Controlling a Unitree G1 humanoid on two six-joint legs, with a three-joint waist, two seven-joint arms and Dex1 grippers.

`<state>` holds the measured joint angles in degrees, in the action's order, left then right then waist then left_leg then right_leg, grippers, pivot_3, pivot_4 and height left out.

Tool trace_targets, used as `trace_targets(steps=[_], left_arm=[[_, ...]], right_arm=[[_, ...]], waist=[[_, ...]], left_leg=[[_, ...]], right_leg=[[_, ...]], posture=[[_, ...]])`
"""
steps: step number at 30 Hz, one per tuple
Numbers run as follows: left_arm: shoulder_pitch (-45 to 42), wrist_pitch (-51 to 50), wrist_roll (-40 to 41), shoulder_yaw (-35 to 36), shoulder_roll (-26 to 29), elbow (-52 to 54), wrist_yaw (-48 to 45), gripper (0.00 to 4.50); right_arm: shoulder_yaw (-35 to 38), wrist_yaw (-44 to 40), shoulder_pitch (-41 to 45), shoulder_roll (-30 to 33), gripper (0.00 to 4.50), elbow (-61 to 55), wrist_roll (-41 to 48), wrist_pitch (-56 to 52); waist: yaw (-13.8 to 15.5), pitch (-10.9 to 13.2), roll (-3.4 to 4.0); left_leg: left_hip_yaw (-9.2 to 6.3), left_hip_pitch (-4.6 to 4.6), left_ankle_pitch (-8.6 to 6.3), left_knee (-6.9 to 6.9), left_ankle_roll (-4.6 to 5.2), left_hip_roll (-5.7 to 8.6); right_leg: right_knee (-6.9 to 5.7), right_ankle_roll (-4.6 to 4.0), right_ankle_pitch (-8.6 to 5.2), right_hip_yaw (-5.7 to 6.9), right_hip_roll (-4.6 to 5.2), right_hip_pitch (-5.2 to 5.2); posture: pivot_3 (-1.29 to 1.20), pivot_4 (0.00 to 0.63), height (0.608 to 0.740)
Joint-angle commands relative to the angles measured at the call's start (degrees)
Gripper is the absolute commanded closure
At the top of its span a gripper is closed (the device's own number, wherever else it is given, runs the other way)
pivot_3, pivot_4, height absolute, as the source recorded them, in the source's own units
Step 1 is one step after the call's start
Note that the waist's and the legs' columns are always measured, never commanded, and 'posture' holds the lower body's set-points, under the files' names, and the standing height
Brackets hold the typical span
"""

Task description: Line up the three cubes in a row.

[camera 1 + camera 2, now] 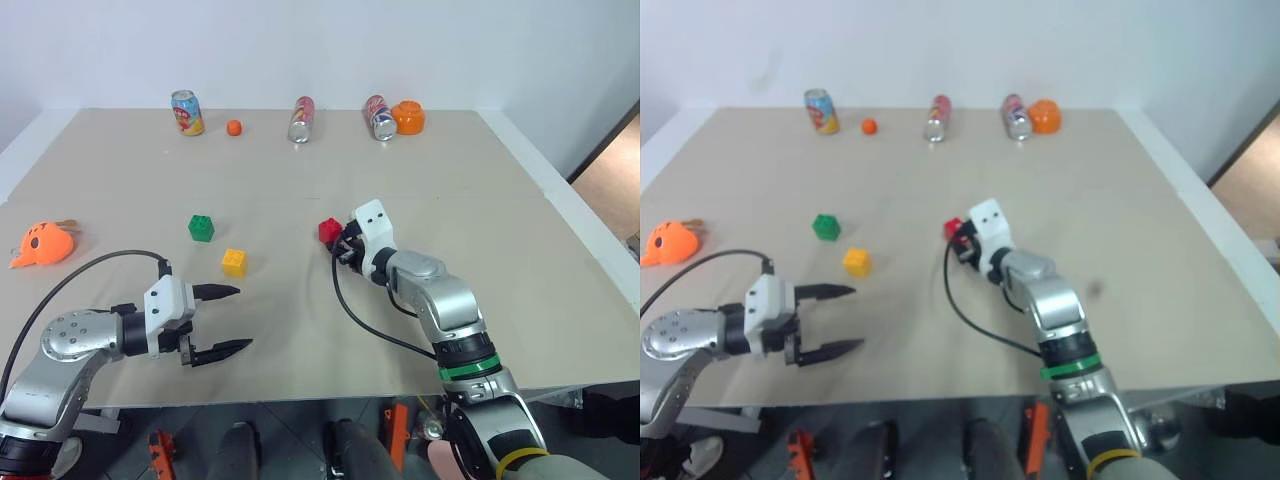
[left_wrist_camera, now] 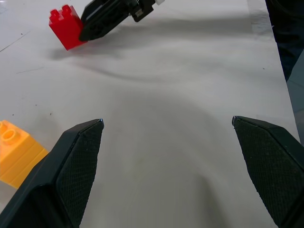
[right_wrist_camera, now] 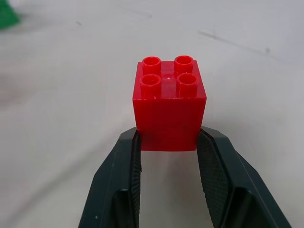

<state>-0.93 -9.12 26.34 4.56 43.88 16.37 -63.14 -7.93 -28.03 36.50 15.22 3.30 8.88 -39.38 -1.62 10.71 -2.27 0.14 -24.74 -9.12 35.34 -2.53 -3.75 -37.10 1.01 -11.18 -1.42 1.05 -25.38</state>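
- Your right gripper is squeezing the red cube. Its two black fingers are pressing on the cube's two flat sides, down low, with the studs facing up.
- The red cube is looking like hard, shiny plastic. I am guessing it is very light and stiff, so it is not going to squash, but the smooth sides may be slippery. Holding it by the flat sides, near the middle, is looking like the best way.
- The red cube has four round studs on top and clean square edges.
- Using the yellow cube as your mark: the red cube is sitting off to its right and a little farther from you, well apart from it.
- The green cube is sitting near the yellow cube, a bit to its left and farther from you.
- Your left gripper is hanging near the yellow cube, on the side closer to you, with its fingers spread wide and nothing in them.
- The three cubes are not making a row yet.
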Motion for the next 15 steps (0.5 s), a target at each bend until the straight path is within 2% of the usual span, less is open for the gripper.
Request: trace_targets(steps=[1, 8, 11, 15], left_arm=[[0.51, 0.29, 1.19, 2.06, 0.46, 0.54, -0.53, 0.0], [2.91, -2.75, 4.53, 3.41, 3.78, 0.56, -5.39, 0.0], [2.62, -4.17, 5.33, 3.74, 5.16, -0.12, -6.97, 0.0], [1.82, -8.01, 8.03, 3.72, 5.72, 0.7, -7.68, 0.0]], right_arm=[[2.02, -8.57, 0.14, 3.34, 3.36, -3.24, 4.08, 5.42], [2.05, -30.14, -4.46, 13.84, 3.36, -6.85, 11.17, 14.98], [1.73, -36.8, -4.41, 16.72, 3.36, -2.99, 11.81, 17.96], [-1.04, -42.01, -1.65, 18.1, 3.36, 5.64, 7.96, 24.15]], waist=[[0.02, 0.01, 0.01], [0.1, 0.02, 0.02], [0.06, 0.04, 0.06], [0.02, 0.04, 0.06]], left_leg=[[0.0, 0.0, 0.0, 0.0, 0.0, 0.0], [0.0, 0.0, -0.08, -0.01, 0.1, 0.0], [0.0, 0.02, -0.1, -0.01, 0.13, -0.01], [0.02, 0.11, -0.1, 0.02, 0.13, -0.01]], right_leg=[[0.01, 0.0, -0.03, 0.0, 0.01, 0.0], [0.02, -0.05, -0.14, 0.03, 0.01, 0.02], [0.02, -0.15, -0.22, 0.04, 0.0, 0.0], [0.02, -0.22, -0.26, 0.04, 0.01, 0.04]], posture=[[0.0, 0.15, 0.74], [0.0, 0.15, 0.74], [0.0, 0.15, 0.74], [0.0, 0.15, 0.74]])
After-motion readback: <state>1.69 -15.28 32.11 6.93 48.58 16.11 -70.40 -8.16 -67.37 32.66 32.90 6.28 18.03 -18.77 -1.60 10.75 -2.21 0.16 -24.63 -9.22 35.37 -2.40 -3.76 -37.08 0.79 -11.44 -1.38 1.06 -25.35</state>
